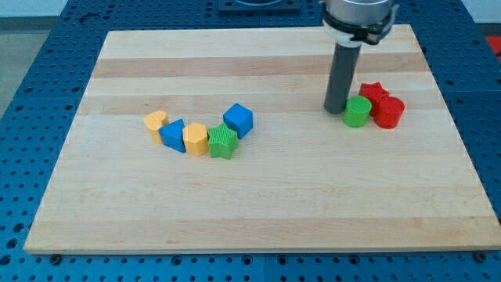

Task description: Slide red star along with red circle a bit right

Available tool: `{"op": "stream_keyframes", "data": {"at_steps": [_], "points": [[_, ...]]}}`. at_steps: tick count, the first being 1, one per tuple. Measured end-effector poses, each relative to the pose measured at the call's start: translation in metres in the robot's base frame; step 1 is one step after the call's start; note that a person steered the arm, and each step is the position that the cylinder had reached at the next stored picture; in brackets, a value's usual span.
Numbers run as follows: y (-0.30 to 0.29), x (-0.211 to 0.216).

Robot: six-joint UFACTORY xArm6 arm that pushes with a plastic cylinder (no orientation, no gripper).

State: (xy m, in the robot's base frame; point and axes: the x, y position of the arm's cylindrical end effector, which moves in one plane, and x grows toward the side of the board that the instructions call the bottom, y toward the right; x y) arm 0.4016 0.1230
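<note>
The red star (373, 93) lies at the view's right on the wooden board (258, 196). The red circle (388, 112) touches it just below and to the right. A green circle (358, 111) sits against the red circle's left side. My tip (336, 109) rests on the board just left of the green circle and left of the red star, close to both.
At the view's centre-left several blocks lie in a curved row: a yellow heart (156, 121), a blue triangle (173, 134), a yellow block (196, 139), a green star (223, 142) and a blue cube (238, 120). The board's right edge runs near the red blocks.
</note>
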Motion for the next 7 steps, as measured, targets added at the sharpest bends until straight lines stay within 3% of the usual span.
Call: {"op": "stream_keyframes", "data": {"at_steps": [1,4,7], "points": [[0.023,0.0],[-0.029,-0.003],[-0.032,-0.024]]}}
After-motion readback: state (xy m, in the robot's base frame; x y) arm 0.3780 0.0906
